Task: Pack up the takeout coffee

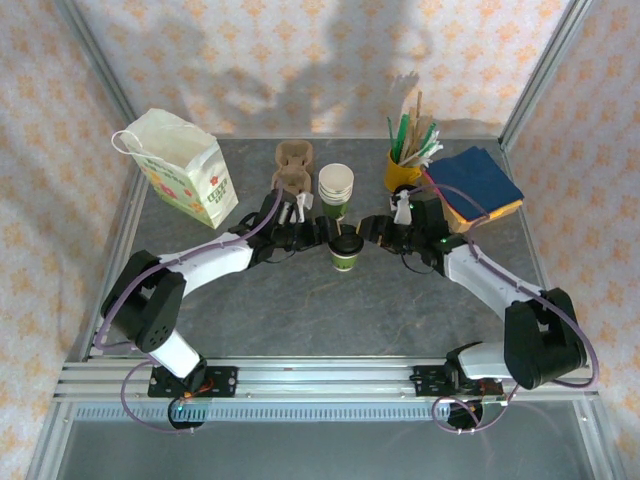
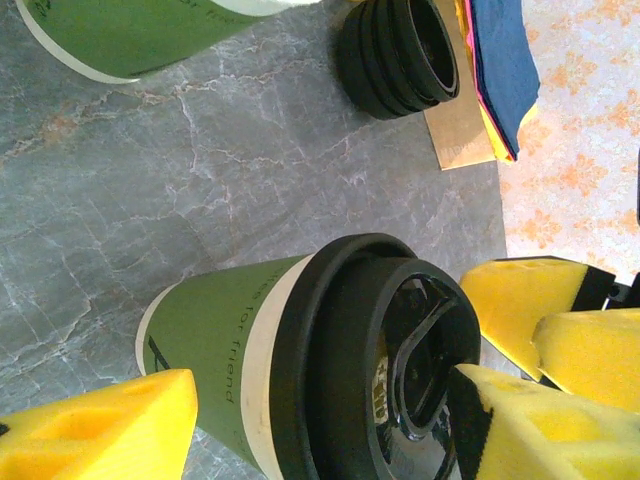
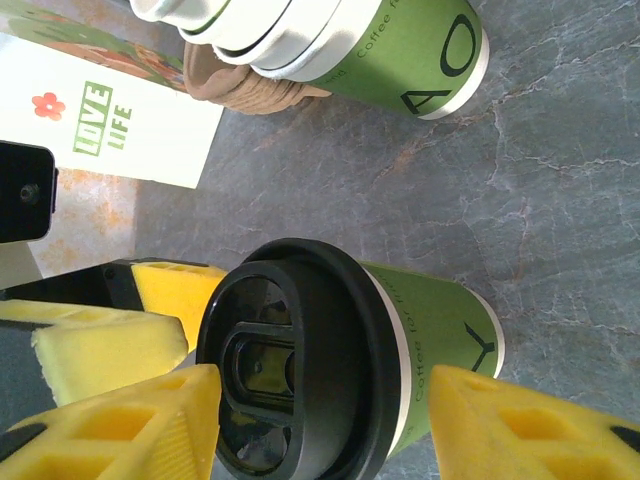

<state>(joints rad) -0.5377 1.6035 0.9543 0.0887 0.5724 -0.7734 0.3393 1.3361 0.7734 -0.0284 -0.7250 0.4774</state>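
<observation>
The takeout coffee point(image 1: 347, 251) stands upright mid-table, a green and white paper cup under a black lid. My left gripper point(image 1: 326, 238) reaches it from the left and my right gripper point(image 1: 372, 232) from the right. In the left wrist view the cup point(image 2: 215, 345) lies between my left gripper's point(image 2: 315, 432) wide-apart yellow fingers, and one fingertip point(image 2: 530, 430) overlaps the lid's top. In the right wrist view the cup point(image 3: 430, 335) sits inside my right gripper point(image 3: 320, 432), also open. One of its pads point(image 3: 120, 430) is at the lid's rim, the other well above the base.
A flowered paper bag point(image 1: 185, 180) stands at the back left, with a brown cup carrier point(image 1: 293, 165) and a stack of lidless cups point(image 1: 336, 190) behind the coffee. A black lid stack point(image 2: 400, 55), a yellow stirrer mug point(image 1: 405, 168) and blue napkins point(image 1: 475, 185) are at the back right.
</observation>
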